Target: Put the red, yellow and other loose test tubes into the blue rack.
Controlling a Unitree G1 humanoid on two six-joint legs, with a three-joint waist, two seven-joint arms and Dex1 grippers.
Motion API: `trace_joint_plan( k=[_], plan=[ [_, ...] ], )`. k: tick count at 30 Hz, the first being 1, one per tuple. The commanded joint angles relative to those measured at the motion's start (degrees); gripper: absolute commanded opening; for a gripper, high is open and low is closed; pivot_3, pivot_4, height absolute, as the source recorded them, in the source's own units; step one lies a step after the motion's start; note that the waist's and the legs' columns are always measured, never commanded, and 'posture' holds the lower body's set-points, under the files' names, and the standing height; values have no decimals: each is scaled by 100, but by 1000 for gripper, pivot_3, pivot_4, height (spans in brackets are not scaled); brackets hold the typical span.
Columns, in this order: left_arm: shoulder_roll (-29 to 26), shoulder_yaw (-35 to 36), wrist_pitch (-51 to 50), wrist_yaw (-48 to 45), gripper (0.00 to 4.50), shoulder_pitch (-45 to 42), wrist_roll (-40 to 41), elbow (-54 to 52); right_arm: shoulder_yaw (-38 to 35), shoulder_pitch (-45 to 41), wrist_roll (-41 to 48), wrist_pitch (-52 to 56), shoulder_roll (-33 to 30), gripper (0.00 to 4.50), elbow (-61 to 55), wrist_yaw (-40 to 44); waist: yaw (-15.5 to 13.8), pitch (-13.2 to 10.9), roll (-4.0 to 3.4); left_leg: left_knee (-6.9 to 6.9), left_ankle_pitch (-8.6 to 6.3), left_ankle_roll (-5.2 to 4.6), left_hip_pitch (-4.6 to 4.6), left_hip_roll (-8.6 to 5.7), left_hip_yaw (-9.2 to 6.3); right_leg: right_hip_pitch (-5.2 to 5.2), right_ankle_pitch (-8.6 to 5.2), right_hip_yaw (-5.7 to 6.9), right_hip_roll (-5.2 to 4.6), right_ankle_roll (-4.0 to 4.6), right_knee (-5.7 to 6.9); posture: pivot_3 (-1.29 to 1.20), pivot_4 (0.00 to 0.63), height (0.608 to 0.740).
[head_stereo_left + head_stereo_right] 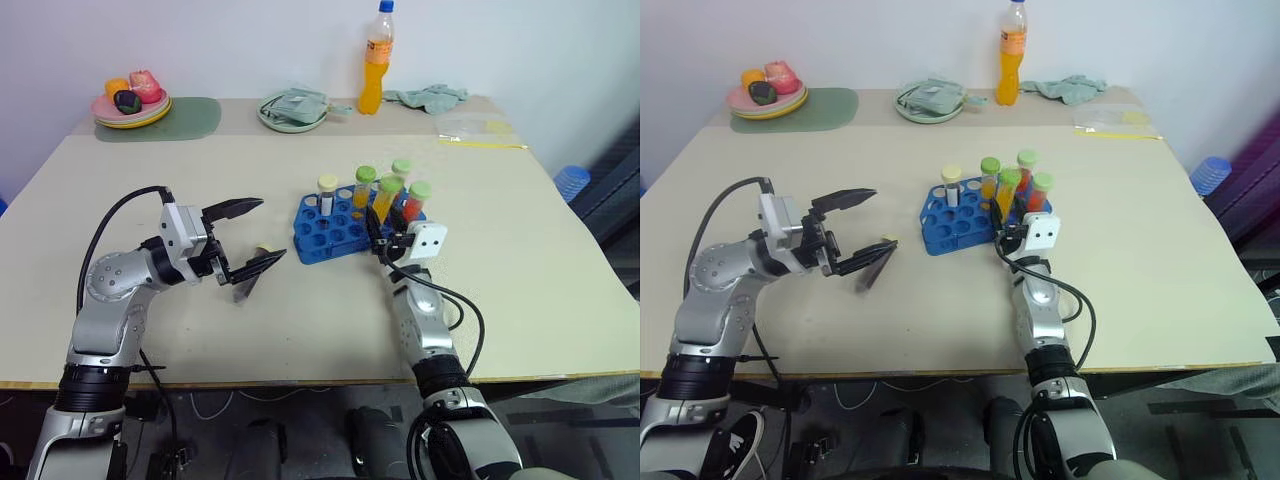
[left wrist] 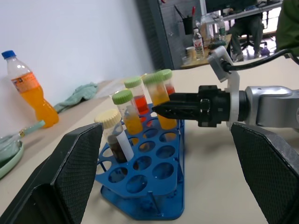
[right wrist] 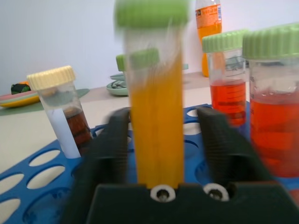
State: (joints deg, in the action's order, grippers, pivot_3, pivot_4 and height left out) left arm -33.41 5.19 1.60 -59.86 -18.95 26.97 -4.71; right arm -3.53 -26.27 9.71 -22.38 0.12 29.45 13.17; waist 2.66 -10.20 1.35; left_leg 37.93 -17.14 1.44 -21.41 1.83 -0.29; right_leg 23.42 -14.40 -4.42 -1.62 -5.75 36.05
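Left eye view: the blue rack (image 1: 335, 230) sits mid-table with 5 tubes upright in it, 4 green-capped and 1 cream-capped (image 1: 328, 190). The right gripper (image 1: 384, 238) is at the rack's near right corner, beside the yellow tube (image 1: 386, 198). The left gripper (image 1: 252, 232) hangs spread wide to the rack's left, with a loose tube (image 1: 262, 250) lying on the table by its lower finger.

Left wrist view: the right gripper's dark fingers reach the yellow tube standing in the rack.

Right wrist view: the yellow tube stands between the 2 fingers (image 3: 112, 140), which are parted with a gap on each side (not pinching it). 2 red tubes (image 3: 275, 116) stand beside it.
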Motion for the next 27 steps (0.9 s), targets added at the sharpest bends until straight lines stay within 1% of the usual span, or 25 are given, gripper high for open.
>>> trace_joint_plan(
  k=[1, 3, 6, 12, 14, 16, 19, 22, 24, 25, 27],
  plan=[
    [14, 48, 37, -6, 4500, -119, 63, -137, 114, 1, -191, -258, -96, 4481, -276, 103, 0, 0, 0, 0, 0, 0, 0, 0, 0, 0, 0, 0, 0, 0, 0, 0, 150, 740],
    [35, 45, 57, 9, 4500, -104, 47, -140, 183, 112, -306, -278, -256, 4481, -479, 208, -1, 0, 0, 0, 0, 0, 0, 0, 0, 0, 0, 0, 1, 0, 0, 0, 150, 740],
    [58, 55, 94, 27, 4500, -61, 20, -152, 313, 443, -521, -222, -638, 4481, -1088, 407, -23, 0, 0, 0, 0, 0, -2, 0, -1, 0, 0, 0, 0, 0, -1, 0, 150, 740],
    [37, 148, 210, -14, 4500, 93, 19, -108, 163, 1419, -129, 646, -1412, 4481, -2930, 833, -21, 0, 0, 0, 0, 0, -1, -2, 1, -1, -1, -2, -2, 1, -2, 0, 150, 740],
    [22, 195, 200, -21, 4500, 139, 51, -89, 106, 1735, 171, 1138, -1708, 4481, -3594, 1042, -18, 0, 0, 0, 0, 0, -1, -1, 0, -1, -2, -2, 0, 1, -2, 0, 150, 740],
    [-17, 224, 154, -29, 4500, 216, 74, -114, -113, 1980, 683, 1755, -2075, 4481, -4125, 1306, -12, 0, 0, 0, 0, 0, 1, -1, 2, -1, -2, -4, 2, 2, -2, 0, 150, 740],
    [-121, 199, 0, 37, 4500, 355, 35, -274, -481, 2186, 1551, 2521, -2879, 4481, -4625, 2102, -21, 0, -1, 1, 0, 0, 3, 0, 4, -2, -3, -7, 4, 2, -2, 0, 150, 740],
    [-243, 227, -240, 188, 4500, 417, 25, -417, -619, 2133, 2168, 3126, -3474, 4481, -4959, 2684, -26, 0, 2, 2, 0, 0, 1, 0, 2, -4, -3, -6, 5, 3, -6, 0, 150, 740],
    [-438, 277, -364, 240, 4500, 467, -84, -488, -707, 1936, 2666, 3579, -3939, 4481, -5151, 3188, -18, -1, 3, 3, 0, -1, 1, 1, 2, -4, -4, -6, 6, 3, -6, 0, 150, 740],
    [-516, 296, -629, 400, 4500, 464, -94, -593, -733, 1837, 2905, 3810, -4212, 4481, -5225, 3521, -13, -3, -1, 3, 0, -1, 0, 2, 1, -3, -4, -6, 8, 3, -7, 0, 150, 740],
    [-656, 347, -954, 607, 4500, 475, -100, -696, -729, 1732, 3251, 4204, -4552, 4481, -5372, 3892, -21, -5, -1, 3, 0, -1, 1, 1, 4, -2, -4, -9, 6, 2, -7, 0, 150, 740]
  ],
)
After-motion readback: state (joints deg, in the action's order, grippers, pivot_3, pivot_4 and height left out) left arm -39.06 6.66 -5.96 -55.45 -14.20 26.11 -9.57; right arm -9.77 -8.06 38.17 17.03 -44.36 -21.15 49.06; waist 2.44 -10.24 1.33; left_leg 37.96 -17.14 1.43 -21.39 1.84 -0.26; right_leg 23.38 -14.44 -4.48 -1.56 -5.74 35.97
